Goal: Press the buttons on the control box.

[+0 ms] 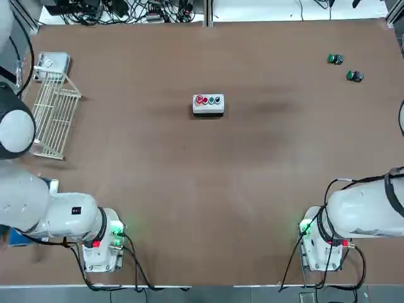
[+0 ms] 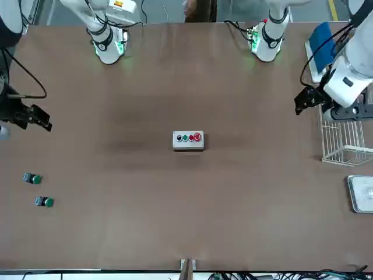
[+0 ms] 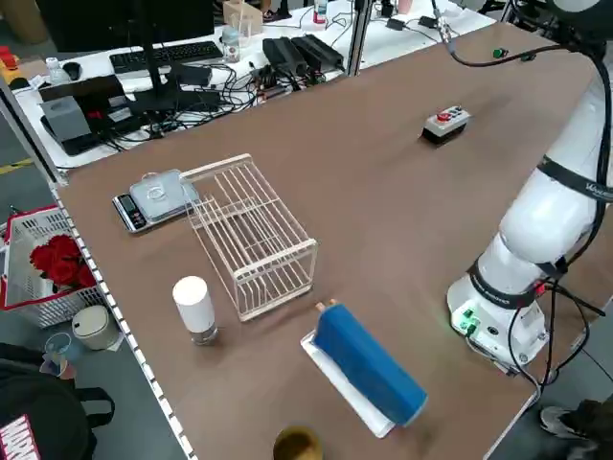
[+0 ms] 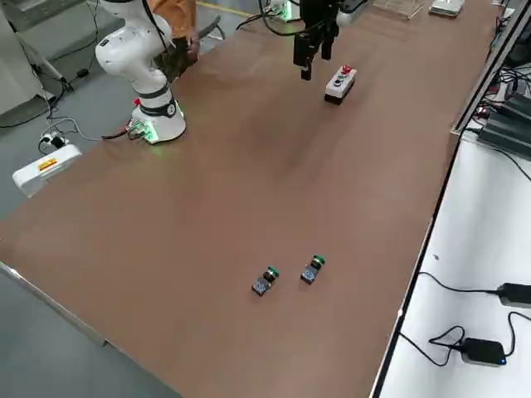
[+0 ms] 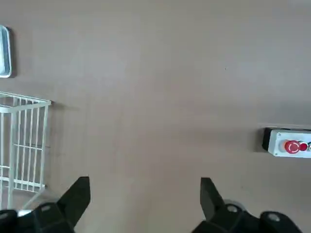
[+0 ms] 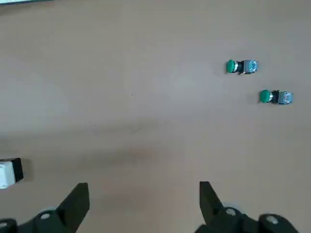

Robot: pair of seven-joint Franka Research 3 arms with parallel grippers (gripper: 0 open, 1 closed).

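Note:
The control box [image 1: 208, 104] is a small light grey box with red and green round buttons in a row on top. It sits alone near the middle of the table [image 1: 208, 202], and also shows in the front view as the control box [image 2: 188, 140]. My left gripper [image 2: 307, 101] hangs open above the table's left side, near the wire rack and well away from the box. Its wrist view shows the left gripper [image 5: 144, 194] wide open, with the control box [image 5: 290, 145] far off to one side. My right gripper [image 2: 38, 118] hovers at the right side; the right gripper [image 6: 143, 196] is open and holds nothing.
A white wire rack [image 1: 53, 117] and a small scale [image 1: 52, 63] stand at the far left. Two loose green push buttons [image 1: 335, 59] [image 1: 355, 76] lie at the far right. A blue object [image 3: 369, 364] and a white cylinder [image 3: 194, 307] sit near the left arm's base.

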